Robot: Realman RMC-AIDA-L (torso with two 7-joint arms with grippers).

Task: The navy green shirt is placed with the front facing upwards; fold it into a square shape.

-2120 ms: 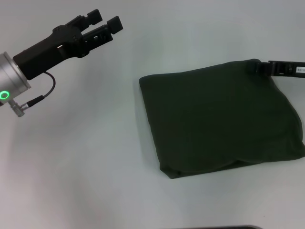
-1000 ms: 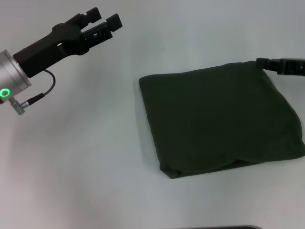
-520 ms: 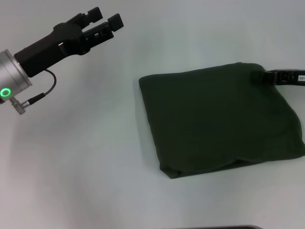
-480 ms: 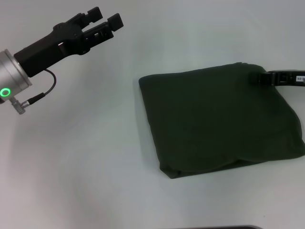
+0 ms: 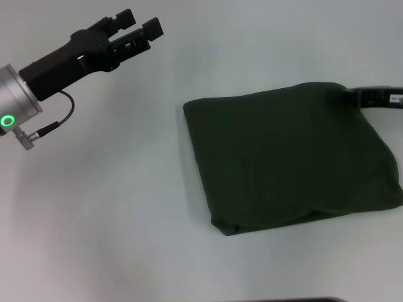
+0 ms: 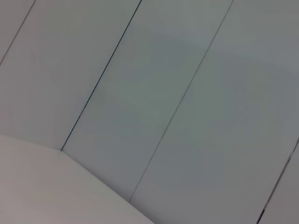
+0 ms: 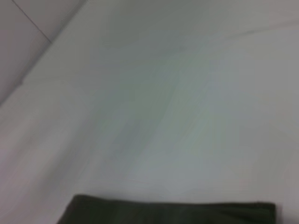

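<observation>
Shirt [image 5: 293, 160] first: the navy green shirt lies folded into a rough square on the white worktop [image 5: 113, 207], right of centre, plain back uppermost, its near edge bulging. Beyond it, the right claw [image 5: 345, 97] touches the far right corner; whether it grips the cloth I cannot tell. Any sideways pull could drag that corner and spoil the square. Farthest left, the left claw [image 5: 137, 26] hovers wide open, empty.

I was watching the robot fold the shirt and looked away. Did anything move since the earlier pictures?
Only a little. The right pincer at the shirt's far right corner backed off to the right, came in again, and sits at that corner now. The folded shirt kept its shape and place, and the left pincer stayed raised off to the left.
</observation>
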